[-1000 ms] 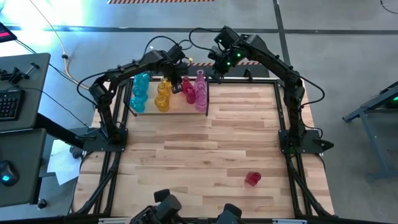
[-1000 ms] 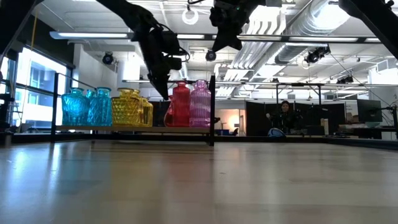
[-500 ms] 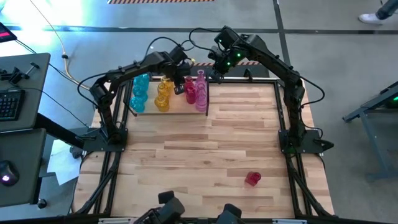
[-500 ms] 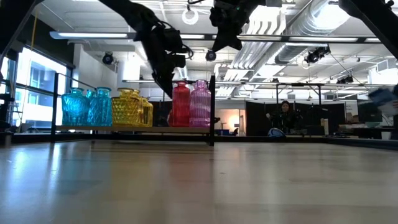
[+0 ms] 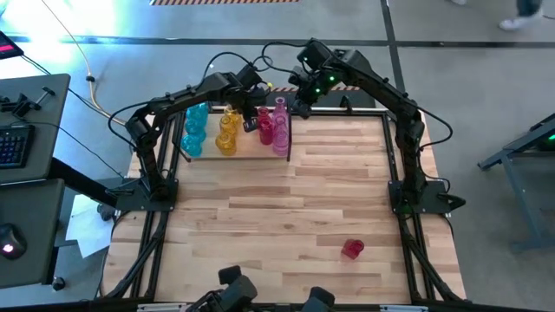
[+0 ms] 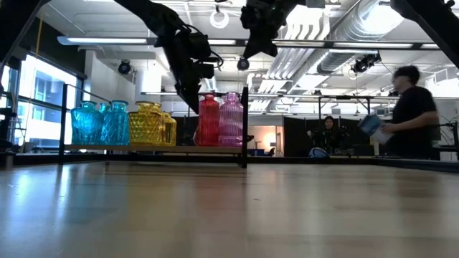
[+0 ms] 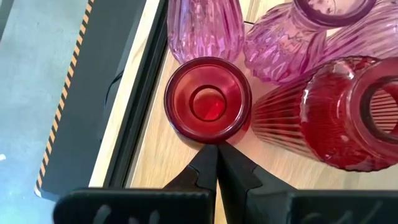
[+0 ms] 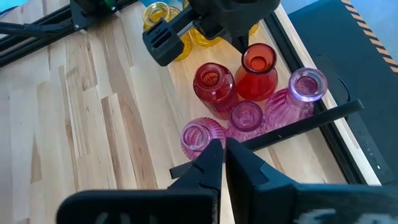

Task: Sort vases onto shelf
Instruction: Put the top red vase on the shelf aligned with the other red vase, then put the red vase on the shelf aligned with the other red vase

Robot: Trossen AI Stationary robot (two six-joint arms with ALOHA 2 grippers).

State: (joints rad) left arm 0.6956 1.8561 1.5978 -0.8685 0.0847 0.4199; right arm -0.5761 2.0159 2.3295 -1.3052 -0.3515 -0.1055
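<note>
Since a second ago the left tool (image 7: 216,155) has shifted slightly right over the shelf (image 5: 184,147), still between the yellow and red vases — fingers pressed together, holding nothing. Small red vase (image 7: 208,97) stands upright just ahead of its tips, on the shelf's far side, apparently just set down; judged: one more red placed, tool clear of it. Long axis vertical, mouth up, like the rest — cyan vases (image 5: 194,128) at left, yellow vases (image 5: 227,130), red, then pink vases (image 5: 280,124) at right. Right tool (image 8: 222,155) hangs above the shelf's right end, also closed and empty. One red vase (image 5: 351,249) is left lying on the near right of the bench (image 5: 286,208) — likely next. Person (image 6: 409,111) now walking behind.
</note>
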